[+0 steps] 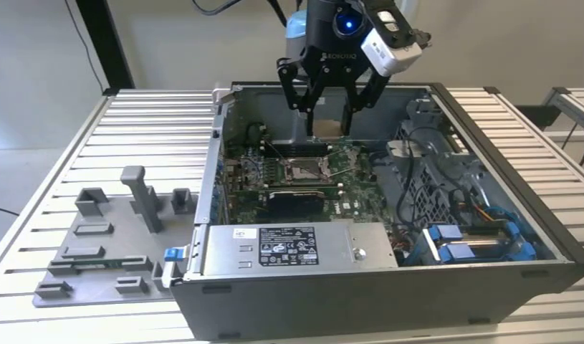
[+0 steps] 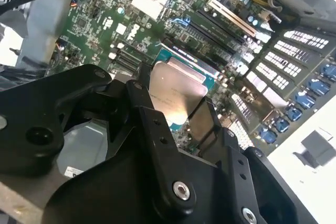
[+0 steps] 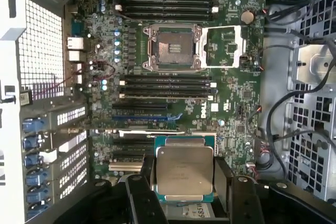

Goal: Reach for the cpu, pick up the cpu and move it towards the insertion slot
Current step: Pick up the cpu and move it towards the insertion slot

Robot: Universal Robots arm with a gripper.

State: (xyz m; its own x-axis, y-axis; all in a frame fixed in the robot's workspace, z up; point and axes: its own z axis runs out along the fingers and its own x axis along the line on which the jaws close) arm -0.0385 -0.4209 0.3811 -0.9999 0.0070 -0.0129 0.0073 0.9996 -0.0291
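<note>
Fingers [image 3: 185,195] are clamped on the cpu [image 3: 185,170], one black pad on each side edge, and I have it hanging level above the motherboard [image 3: 231,114] inside the open case [image 1: 521,215]. In the exterior view the fingers [image 1: 328,115] sit high over the board with the chip [image 1: 327,127] between them.

The slot [image 3: 172,49] lies well ahead of the fingers, across several long black connector rows; its lid frame [image 3: 224,47] is folded open beside it.

My worry is the grip: I judge the pads hold only thin edges of a smooth metal lid, so a jolt could let the chip twist or drop onto the board. Coming down tilted or turned the wrong way could, I think, bend the socket's fine pins, and the open frame and wire lever could snag a corner.

The chip is flat and square, with a brushed silvery lid on a green-edged base. The slot shows a brownish pin field inside bright steel.
</note>
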